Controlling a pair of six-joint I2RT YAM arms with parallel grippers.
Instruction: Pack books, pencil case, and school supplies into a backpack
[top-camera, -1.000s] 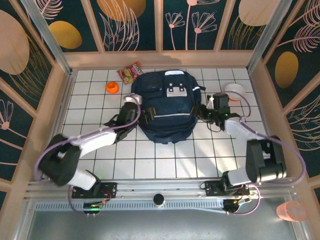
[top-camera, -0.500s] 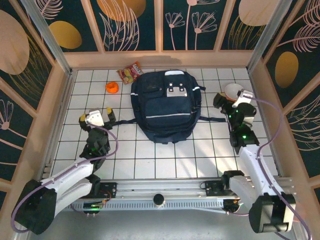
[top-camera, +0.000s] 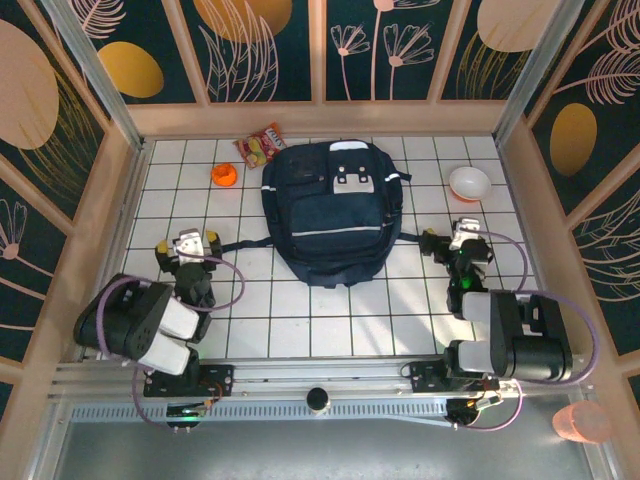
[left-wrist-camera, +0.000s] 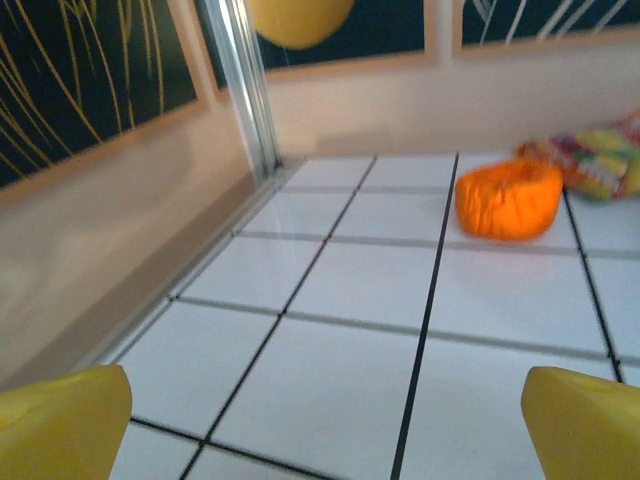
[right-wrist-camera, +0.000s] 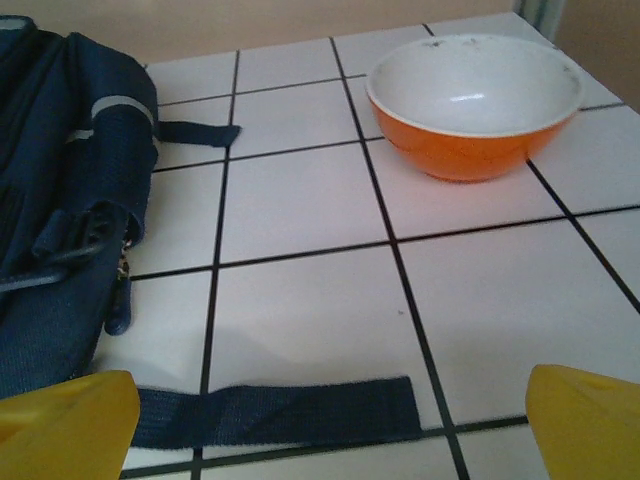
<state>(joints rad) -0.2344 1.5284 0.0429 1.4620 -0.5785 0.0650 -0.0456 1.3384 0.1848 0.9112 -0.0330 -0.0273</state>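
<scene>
Navy fabric marks the backpack (top-camera: 330, 215), which lies flat at the middle of the white tiled tabletop (top-camera: 300, 320), its front with pale patches and clips facing up and its top toward the far wall. Beyond its far left corner lie a snack packet (top-camera: 260, 146) and, further left, a small round orange thing (top-camera: 224, 175), only the latter apart from it. An orange bowl (top-camera: 469, 183) with a white inside stands to its far right, well apart. The left pincer (top-camera: 188, 240) sits low over the tiles to the left of the backpack, near its own base. Its yellow pads (left-wrist-camera: 60, 420) are wide apart with nothing between them, and its wrist view looks across bare tiles toward the orange thing and the packet. The right pincer (top-camera: 458, 240) sits to the right of the backpack, likewise spread wide and holding nothing. In its wrist view a dark strap (right-wrist-camera: 280, 410) lies flat on the tiles between the fingers, with the backpack's side at the left and the bowl ahead.
</scene>
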